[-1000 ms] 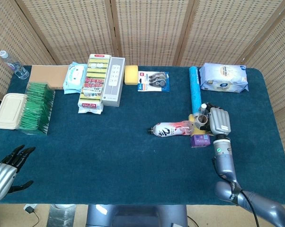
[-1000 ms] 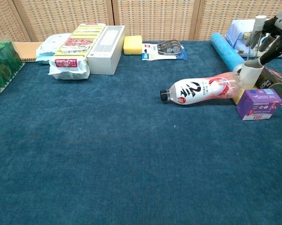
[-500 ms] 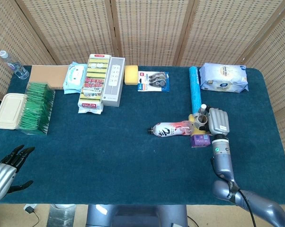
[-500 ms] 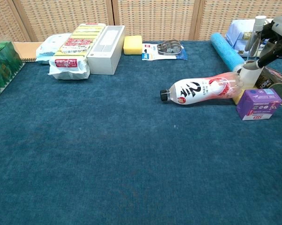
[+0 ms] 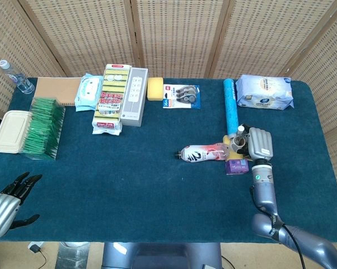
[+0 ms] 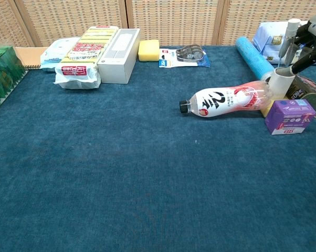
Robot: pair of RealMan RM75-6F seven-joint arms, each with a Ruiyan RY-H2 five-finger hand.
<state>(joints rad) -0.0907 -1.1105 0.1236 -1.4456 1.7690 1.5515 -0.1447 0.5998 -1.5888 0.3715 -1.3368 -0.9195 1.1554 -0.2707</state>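
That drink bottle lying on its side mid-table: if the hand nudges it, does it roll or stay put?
The drink bottle lies on its side and is round, so a sideways push would probably roll it. The napped blue table cloth may slow it. Its base rests against the purple box and clutter near the right hand, likely blocking travel that way.

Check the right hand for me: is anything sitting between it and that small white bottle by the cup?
Nothing visible does. The right hand is already at the small white bottle, with its dark fingers right beside it. The cup stands just below the bottle, and the purple box and lying drink bottle sit nearer the camera, off the hand's line.
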